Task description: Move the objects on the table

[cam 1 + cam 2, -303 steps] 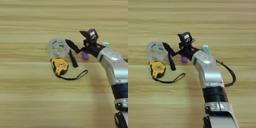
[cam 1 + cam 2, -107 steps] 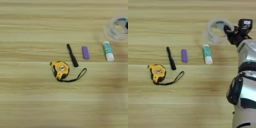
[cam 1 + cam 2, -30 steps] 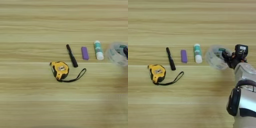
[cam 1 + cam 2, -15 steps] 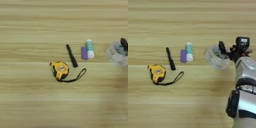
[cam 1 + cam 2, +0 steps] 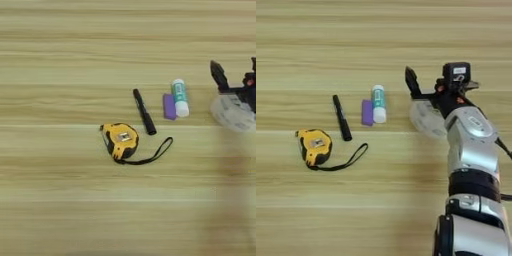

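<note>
Left eye view: risk of the clear tape roll (image 5: 231,112), at 3 o'clock on the surface (image 5: 75,200), rolling away if nudged.

Right eye view: right gripper (image 5: 431,95) with jaws spread, grasping nothing, poised over the translucent roll; white glue stick (image 5: 378,103) touching purple cap (image 5: 367,112).

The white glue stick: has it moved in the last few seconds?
Yes. The white glue stick slid to the left, toward the purple cap; 3.6 seconds ago a clear gap lay between them, and now the two lie side by side.
</note>
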Tool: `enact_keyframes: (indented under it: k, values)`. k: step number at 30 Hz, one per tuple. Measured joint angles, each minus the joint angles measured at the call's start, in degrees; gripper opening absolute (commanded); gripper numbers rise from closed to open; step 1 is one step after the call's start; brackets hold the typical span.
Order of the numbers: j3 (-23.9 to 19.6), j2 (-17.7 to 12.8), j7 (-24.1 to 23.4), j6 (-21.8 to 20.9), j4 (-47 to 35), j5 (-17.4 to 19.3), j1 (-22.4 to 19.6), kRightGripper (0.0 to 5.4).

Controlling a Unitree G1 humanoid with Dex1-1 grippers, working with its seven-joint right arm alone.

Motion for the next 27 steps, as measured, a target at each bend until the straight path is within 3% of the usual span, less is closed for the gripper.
enact_keyframes:
  k: [9,20,27]
  values:
    - [4.9,5.5,0.2,3.7,-11.9,0.1,4.9,5.35]
    - [7.7,9.0,0.1,3.5,-12.0,-0.5,7.0,5.35]
    - [8.3,10.6,-1.2,1.5,-6.4,-1.9,6.7,5.35]
